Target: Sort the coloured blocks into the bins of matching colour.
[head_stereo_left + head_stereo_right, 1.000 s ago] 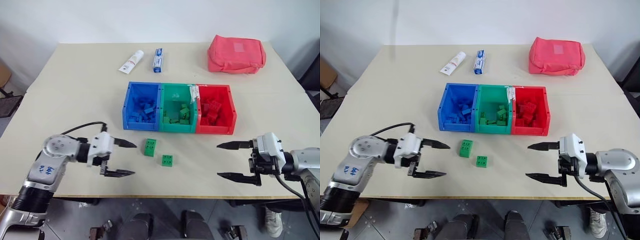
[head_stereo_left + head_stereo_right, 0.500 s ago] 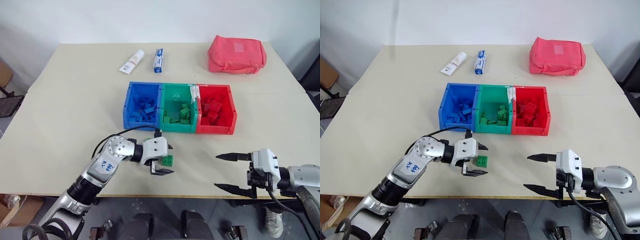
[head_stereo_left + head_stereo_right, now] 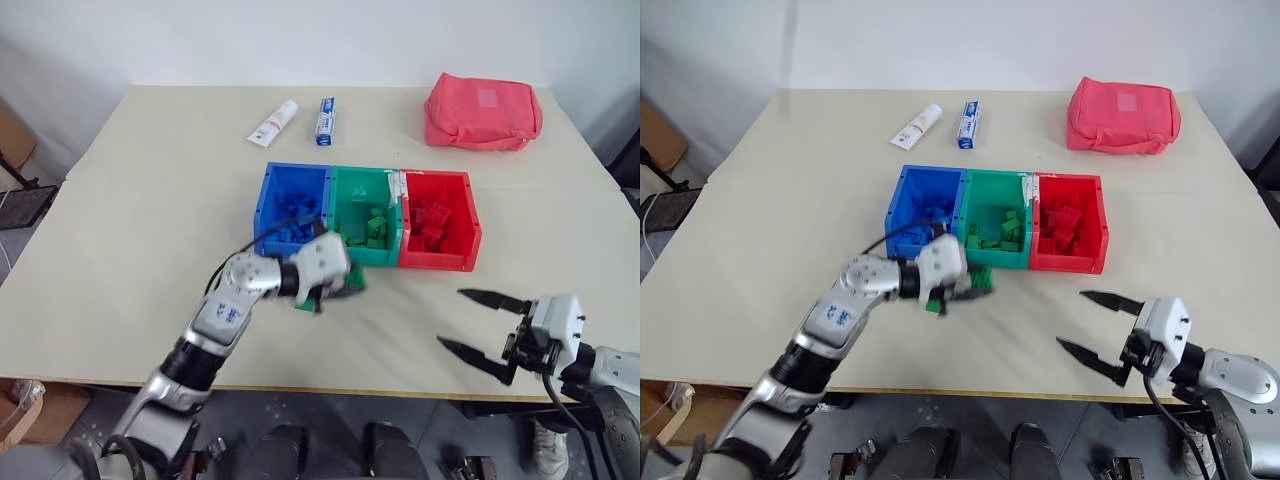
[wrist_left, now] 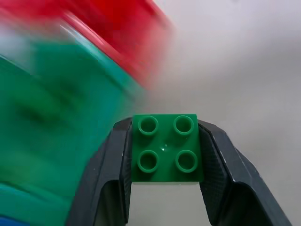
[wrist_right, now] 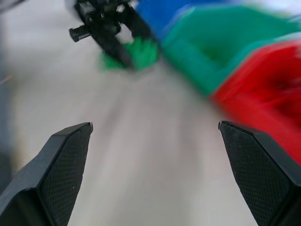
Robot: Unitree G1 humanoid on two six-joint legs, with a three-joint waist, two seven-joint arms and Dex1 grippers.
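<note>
My left gripper (image 3: 345, 287) is shut on a small square green block (image 4: 167, 148) with four studs, held just above the table in front of the green bin (image 3: 375, 255). A second green block (image 3: 933, 305) lies on the table under that hand, partly hidden by it. The blue bin (image 3: 262, 215), green bin and red bin (image 3: 440, 260) stand joined in a row at the table's middle, each holding several blocks of its own colour. My right gripper (image 3: 480, 325) hangs open and empty near the front edge, right of the bins.
A white tube (image 3: 274, 122) and a blue-and-white box (image 3: 321, 121) lie at the back of the table. A pink-red pouch (image 3: 483, 111) sits at the back right. The table's front edge runs just below the right hand.
My left gripper swung right to the two green blocks, shut on the square one and lifted it toward the green bin. The right gripper stayed open, roughly in place.
</note>
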